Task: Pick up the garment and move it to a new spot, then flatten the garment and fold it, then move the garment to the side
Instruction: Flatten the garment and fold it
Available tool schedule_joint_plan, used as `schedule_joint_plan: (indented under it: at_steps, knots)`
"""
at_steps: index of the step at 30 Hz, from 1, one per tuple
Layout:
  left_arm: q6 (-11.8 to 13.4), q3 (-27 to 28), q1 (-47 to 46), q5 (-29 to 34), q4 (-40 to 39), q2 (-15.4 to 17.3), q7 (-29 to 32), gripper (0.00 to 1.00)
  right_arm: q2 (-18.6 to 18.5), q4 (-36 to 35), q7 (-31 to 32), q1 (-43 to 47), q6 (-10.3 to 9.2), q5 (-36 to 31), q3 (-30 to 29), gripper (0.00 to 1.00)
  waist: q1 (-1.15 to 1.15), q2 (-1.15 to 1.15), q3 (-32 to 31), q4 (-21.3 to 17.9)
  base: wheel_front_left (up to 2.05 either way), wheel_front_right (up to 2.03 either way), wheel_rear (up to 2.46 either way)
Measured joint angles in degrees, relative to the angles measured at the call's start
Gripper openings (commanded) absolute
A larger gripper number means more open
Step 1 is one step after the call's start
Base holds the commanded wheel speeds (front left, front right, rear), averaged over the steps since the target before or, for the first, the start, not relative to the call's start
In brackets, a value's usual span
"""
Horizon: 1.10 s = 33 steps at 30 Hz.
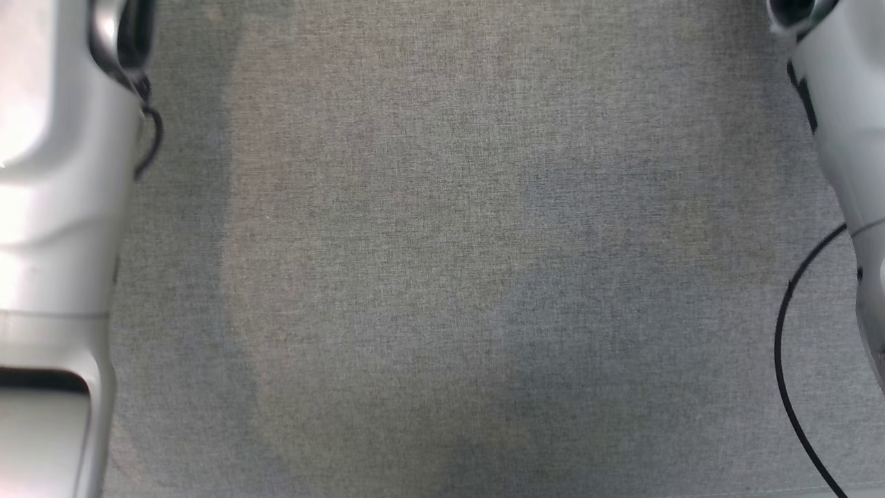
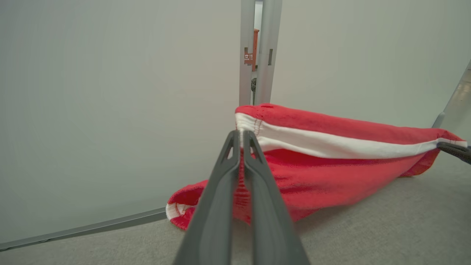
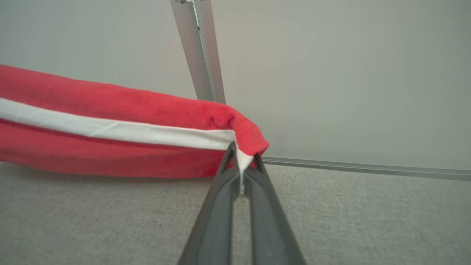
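The left end effector (image 2: pixel 241 134) and right end effector (image 3: pixel 243 154) each pinched a hem corner of the garment (image 2: pixel 323 173), stretched mid-frame, sagging to the tabletop (image 2: pixel 368 235); a taut, even lowering seemed wise

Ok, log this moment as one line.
stage: garment lifted | left tool: shut on garment | right tool: shut on garment | garment: stretched between both, low over grey surface

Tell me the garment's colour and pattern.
The garment is red with a white band along one edge, clearest in the left wrist view.
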Motion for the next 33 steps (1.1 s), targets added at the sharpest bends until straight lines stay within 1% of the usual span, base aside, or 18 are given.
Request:
schedule_joint_plan:
  at_steps: [4,9,11,18,21,26,31,33]
  knots:
    - [-0.01,-1.29,8.48,-0.08,-2.19,0.09,0.0,0.0,-2.29,1.0,0.34,5.19,-0.01,2.41,6.75,0.0,0.0,0.0,-2.03,0.42,0.0,0.0,0.0]
    - [-0.01,-2.6,18.42,-0.15,-4.49,0.83,0.01,0.0,-6.19,-1.12,2.83,11.48,0.0,8.09,15.3,0.0,-0.02,0.0,-6.27,0.92,0.0,0.0,0.0]
    - [-0.01,-3.81,22.15,-0.19,-5.63,1.02,0.0,0.0,-8.66,-2.8,4.65,14.26,0.0,10.4,19.65,0.0,-0.02,0.0,-8.39,1.13,0.0,0.0,0.0]
    - [-0.09,-7.4,31.99,-0.13,-8.27,2.72,0.0,0.0,-16.51,-9.27,10.46,21.89,0.01,20.61,30.14,0.0,-0.02,0.0,-15.81,1.78,0.0,0.0,0.0]
    - [-0.13,-8.82,35.99,-0.14,-9.29,2.99,0.0,0.0,-19.72,-11.85,11.0,24.3,0.02,23.29,33.79,0.0,-0.02,0.0,-19.04,2.05,0.0,0.0,0.0]
    - [-0.13,-10.91,43.38,-0.37,-11.4,4.36,0.0,0.0,-23.28,-16.16,13.16,28.78,0.01,27.72,39.61,0.0,-0.02,0.0,-24.58,2.37,0.0,0.0,0.0]
    - [-0.14,-12.38,50.1,-0.74,-14.28,5.7,0.0,0.0,-28.26,-22.12,18.44,33.47,0.02,34.39,44.69,0.0,-0.02,0.0,-30.27,2.54,0.0,0.0,0.0]
    - [-0.14,-12.87,52.82,-0.94,-15.61,6.05,0.0,0.0,-30.53,-24.84,20.71,35.37,0.02,35.98,47.04,0.0,-0.02,0.0,-32.32,2.57,0.0,0.0,0.0]
